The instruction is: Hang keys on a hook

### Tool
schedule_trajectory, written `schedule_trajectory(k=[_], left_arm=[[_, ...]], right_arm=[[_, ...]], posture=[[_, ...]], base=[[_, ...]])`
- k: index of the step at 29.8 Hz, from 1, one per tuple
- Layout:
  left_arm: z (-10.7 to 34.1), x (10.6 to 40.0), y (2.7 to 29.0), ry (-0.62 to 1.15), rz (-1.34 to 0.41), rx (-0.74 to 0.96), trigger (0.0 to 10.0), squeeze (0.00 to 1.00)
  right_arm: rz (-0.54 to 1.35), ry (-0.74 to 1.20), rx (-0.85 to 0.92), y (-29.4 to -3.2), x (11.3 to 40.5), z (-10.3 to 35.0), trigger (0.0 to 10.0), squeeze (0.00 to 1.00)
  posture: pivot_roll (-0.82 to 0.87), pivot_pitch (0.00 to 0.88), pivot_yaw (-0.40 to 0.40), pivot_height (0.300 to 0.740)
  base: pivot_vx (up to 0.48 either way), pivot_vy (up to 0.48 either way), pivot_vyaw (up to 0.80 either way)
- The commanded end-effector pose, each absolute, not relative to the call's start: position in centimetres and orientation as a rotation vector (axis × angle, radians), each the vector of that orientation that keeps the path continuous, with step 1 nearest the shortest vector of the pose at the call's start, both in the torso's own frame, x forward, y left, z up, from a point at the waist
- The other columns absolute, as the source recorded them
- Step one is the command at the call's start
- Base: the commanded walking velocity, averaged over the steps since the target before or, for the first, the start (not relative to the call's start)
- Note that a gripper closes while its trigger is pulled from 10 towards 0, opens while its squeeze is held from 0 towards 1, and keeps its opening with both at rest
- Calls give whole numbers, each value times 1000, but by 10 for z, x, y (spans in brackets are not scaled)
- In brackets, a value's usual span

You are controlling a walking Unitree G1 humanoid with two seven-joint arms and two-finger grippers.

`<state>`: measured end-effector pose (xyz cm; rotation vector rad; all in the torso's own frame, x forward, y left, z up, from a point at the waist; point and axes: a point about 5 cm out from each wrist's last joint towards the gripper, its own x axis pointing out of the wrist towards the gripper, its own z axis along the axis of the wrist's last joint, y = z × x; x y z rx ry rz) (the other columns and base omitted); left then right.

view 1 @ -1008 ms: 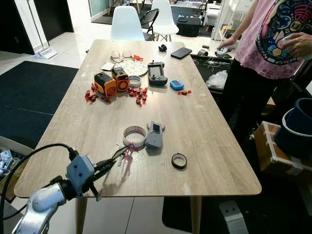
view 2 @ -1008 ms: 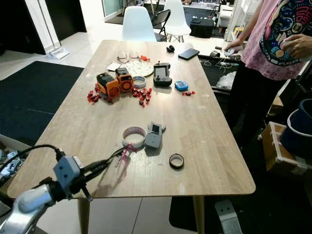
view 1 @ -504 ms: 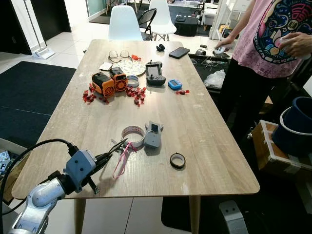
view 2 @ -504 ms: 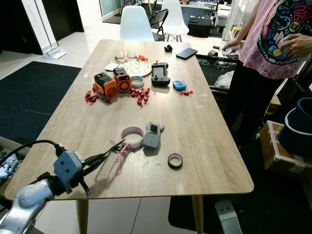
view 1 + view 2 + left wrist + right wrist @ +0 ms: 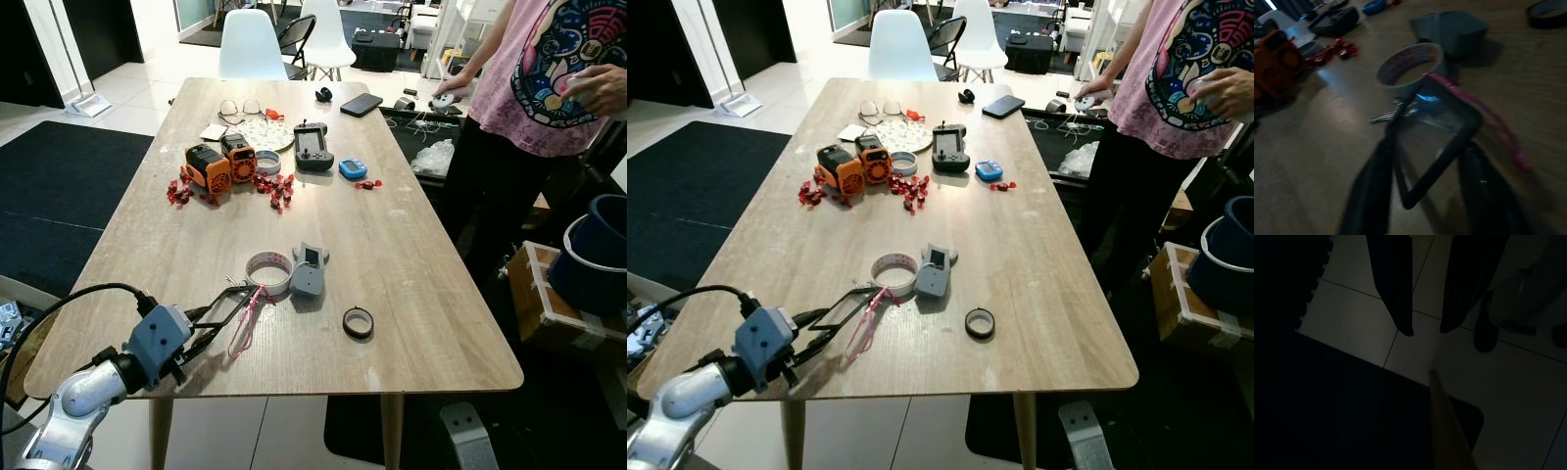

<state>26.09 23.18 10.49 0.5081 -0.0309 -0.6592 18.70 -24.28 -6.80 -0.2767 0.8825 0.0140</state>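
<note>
left hand (image 5: 233, 303) gripping the keys' holder

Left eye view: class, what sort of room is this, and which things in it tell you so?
Probably a home dining or work area: a long wooden table with white chairs at its far end, tiled floor, dark rug, and gadgets and tape rolls scattered about.

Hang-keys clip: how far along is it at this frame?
Early. Only the grasp looks done: the keys with their pink strap lie on the table beside the tape roll. In hand: the left gripper grips the keys' black-framed holder; the left wrist view shows its fingers either side of it. Left: lift, hang. The right gripper hangs idle.
</note>
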Motion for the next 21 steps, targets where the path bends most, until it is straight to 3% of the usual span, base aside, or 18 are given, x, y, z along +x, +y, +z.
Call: schedule_trajectory(k=[1, 10, 11, 21], left_arm=[[108, 263, 245, -13, -610, 561, 10000, 1000], [119, 270, 264, -26, -514, 626, 10000, 1000], [119, 270, 272, 4, -512, 667, 10000, 0], [125, 274, 304, 77, -393, 807, 10000, 0]], right_arm=[[17, 893, -277, -242, 184, -70, 10000, 0], [16, 892, -279, -243, 184, -69, 10000, 0], [17, 892, -279, -243, 185, -69, 10000, 0], [16, 893, -279, -243, 185, -69, 10000, 0]], posture=[[50, 82, -64, 740], [49, 83, -65, 740], [48, 83, -65, 740], [47, 85, -65, 740]], base=[[0, 0, 0], [0, 0, 0], [0, 0, 0], [0, 0, 0]])
